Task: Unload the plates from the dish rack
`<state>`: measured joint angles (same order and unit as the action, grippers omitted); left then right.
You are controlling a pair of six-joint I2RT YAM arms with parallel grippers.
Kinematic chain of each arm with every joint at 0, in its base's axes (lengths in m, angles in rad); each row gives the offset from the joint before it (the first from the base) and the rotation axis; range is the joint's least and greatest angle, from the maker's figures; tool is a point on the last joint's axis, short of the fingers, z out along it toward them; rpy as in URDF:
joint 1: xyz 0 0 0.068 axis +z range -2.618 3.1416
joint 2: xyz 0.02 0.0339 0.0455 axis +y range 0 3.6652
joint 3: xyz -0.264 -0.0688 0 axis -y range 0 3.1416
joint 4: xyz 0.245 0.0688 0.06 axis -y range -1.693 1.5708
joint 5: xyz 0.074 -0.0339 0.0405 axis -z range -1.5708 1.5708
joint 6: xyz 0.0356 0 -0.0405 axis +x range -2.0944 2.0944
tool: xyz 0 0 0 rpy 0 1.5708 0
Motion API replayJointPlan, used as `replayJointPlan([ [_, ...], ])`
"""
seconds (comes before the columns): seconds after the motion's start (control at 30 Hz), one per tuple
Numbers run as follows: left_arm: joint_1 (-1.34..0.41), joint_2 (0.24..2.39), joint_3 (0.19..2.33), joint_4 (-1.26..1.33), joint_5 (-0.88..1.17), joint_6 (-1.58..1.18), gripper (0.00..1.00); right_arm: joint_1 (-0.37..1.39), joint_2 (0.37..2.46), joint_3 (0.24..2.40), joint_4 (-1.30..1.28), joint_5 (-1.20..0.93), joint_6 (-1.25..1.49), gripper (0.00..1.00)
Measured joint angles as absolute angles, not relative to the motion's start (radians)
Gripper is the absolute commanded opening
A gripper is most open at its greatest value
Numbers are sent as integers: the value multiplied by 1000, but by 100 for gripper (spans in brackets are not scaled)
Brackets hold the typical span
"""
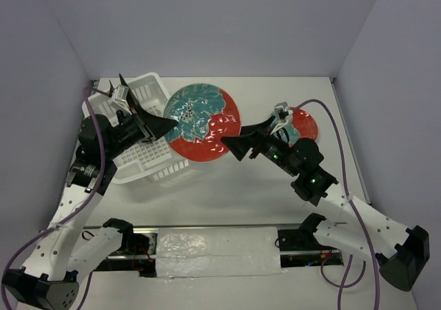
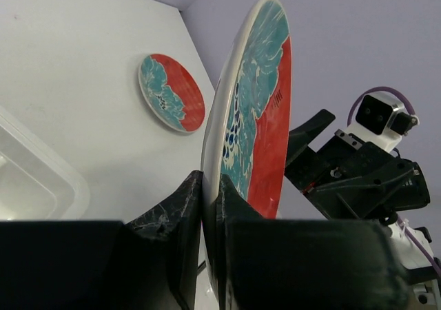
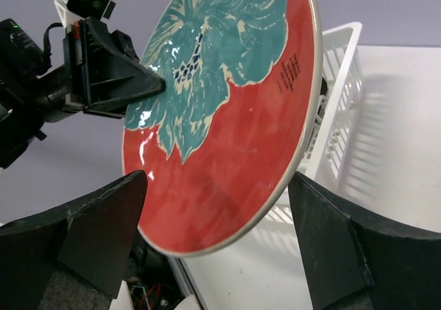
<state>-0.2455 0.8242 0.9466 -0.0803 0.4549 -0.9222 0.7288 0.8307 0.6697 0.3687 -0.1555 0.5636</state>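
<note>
A large round plate, red with a teal-and-white flower (image 1: 203,122), hangs in the air just right of the white dish rack (image 1: 141,120). My left gripper (image 1: 169,125) is shut on its left rim; in the left wrist view (image 2: 209,186) the plate (image 2: 258,96) stands edge-on between the fingers. My right gripper (image 1: 244,136) is open at the plate's right edge. In the right wrist view (image 3: 217,179) its fingers straddle the plate (image 3: 227,103) without touching it. The rack (image 3: 337,89) shows behind. No square plates are in view.
A smaller round red-and-teal plate (image 1: 304,125) lies flat on the table at the right, partly under my right arm; it also shows in the left wrist view (image 2: 172,93). Grey walls close in the table at the back and both sides.
</note>
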Motion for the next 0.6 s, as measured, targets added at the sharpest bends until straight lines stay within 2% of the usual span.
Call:
replayJointPlan([
  [0.13,-252,823,916,-56,471,-940,0,729,868,670,389,-154,561,75],
  [0.17,-254,823,909,-49,472,-945,0,729,875,670,396,-154,561,67],
  [0.23,-257,820,895,-23,477,-952,0,727,888,670,410,-150,561,59],
  [0.3,-258,813,874,13,479,-966,0,725,900,670,428,-145,566,56],
  [0.43,-259,808,824,97,486,-1001,0,720,908,661,468,-138,575,43],
  [0.57,-259,808,775,182,486,-1036,0,712,909,652,490,-124,583,34],
  [0.6,-259,808,766,198,485,-1036,0,712,909,645,496,-120,586,23],
])
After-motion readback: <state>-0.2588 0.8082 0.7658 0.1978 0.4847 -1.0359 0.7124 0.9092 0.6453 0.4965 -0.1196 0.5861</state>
